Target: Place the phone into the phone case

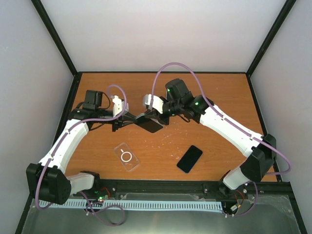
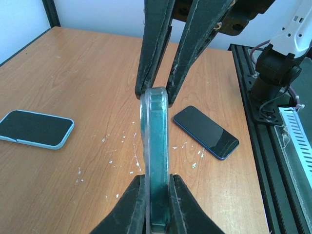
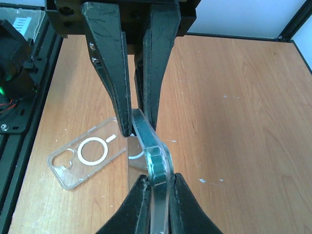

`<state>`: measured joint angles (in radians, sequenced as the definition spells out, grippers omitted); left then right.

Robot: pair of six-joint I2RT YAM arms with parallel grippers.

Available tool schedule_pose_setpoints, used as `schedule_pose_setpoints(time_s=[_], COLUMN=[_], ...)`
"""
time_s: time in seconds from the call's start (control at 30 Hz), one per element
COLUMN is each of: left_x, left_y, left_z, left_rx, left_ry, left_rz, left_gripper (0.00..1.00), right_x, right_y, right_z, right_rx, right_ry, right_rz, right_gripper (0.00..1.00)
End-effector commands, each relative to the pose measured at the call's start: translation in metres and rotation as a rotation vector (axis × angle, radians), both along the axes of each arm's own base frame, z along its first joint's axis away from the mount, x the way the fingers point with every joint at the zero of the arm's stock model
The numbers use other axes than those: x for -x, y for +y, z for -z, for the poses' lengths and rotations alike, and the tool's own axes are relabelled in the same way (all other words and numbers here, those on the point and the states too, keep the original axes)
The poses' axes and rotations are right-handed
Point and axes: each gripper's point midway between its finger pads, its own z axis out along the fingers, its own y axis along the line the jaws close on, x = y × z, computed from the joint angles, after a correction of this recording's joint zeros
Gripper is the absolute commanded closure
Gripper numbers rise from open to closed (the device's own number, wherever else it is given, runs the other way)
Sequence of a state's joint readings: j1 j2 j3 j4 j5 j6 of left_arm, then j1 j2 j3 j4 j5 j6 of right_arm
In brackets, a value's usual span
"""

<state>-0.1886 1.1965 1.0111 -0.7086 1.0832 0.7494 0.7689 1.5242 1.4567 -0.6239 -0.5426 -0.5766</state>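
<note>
A teal-edged phone in a clear case [image 1: 151, 125] hangs edge-on above the table's middle, gripped from both ends. My left gripper [image 1: 136, 120] is shut on one end; in the left wrist view [image 2: 157, 181] its fingers pinch the cased phone [image 2: 157, 131]. My right gripper [image 1: 157, 115] is shut on the other end; in the right wrist view [image 3: 156, 181] the clear case looks bowed around the phone's edge [image 3: 155, 155]. An empty clear case [image 1: 126, 156] with a white ring lies flat in front; it also shows in the right wrist view [image 3: 84, 153].
A bare dark phone [image 1: 189, 159] lies screen up at the front right, also in the left wrist view [image 2: 206, 132]. Another phone in a pale case [image 2: 34, 128] lies flat beyond, hidden in the top view. Black rail [image 1: 195, 186] runs along the near edge.
</note>
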Motion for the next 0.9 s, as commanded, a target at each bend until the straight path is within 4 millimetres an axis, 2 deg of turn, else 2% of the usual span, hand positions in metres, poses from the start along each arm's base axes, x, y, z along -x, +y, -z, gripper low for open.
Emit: schedule_pose_setpoints(time_s=[0.0,0.17,0.33,0.43,0.5,0.63,0.7,0.87], left_x=[0.0,-0.002,-0.003,-0.003,-0.002,-0.001,-0.001,-0.001], left_y=[-0.006,-0.006,-0.007,-0.007,-0.007,-0.008,-0.008,-0.008], left_z=[-0.036,-0.035,-0.037,-0.039,-0.04,-0.042,-0.042,-0.044], left_rx=[0.062,0.06,0.066,0.067,0.072,0.082,0.083,0.084], left_ry=[-0.115,-0.114,-0.108,-0.111,-0.11,-0.106,-0.105,-0.106], left_rz=[0.044,0.039,0.038,0.038,0.043,0.05,0.05,0.05], left_gripper=[0.99,0.99,0.99,0.99,0.99,0.99,0.99,0.99], right_x=[0.005,0.005,0.008,0.008,0.008,0.008,0.008,0.008], right_y=[0.003,0.002,0.0,-0.005,-0.009,-0.011,-0.011,-0.012], right_z=[0.001,0.0,0.005,0.017,0.022,0.031,0.031,0.03], right_rx=[0.004,0.005,0.01,0.032,0.038,0.049,0.047,0.043], right_ry=[-0.014,-0.013,0.015,0.031,0.042,0.044,0.046,0.054], right_rz=[-0.021,-0.014,-0.013,-0.002,0.0,0.011,0.012,0.017], right_gripper=[0.97,0.97,0.72,0.67,0.67,0.85,0.9,0.91])
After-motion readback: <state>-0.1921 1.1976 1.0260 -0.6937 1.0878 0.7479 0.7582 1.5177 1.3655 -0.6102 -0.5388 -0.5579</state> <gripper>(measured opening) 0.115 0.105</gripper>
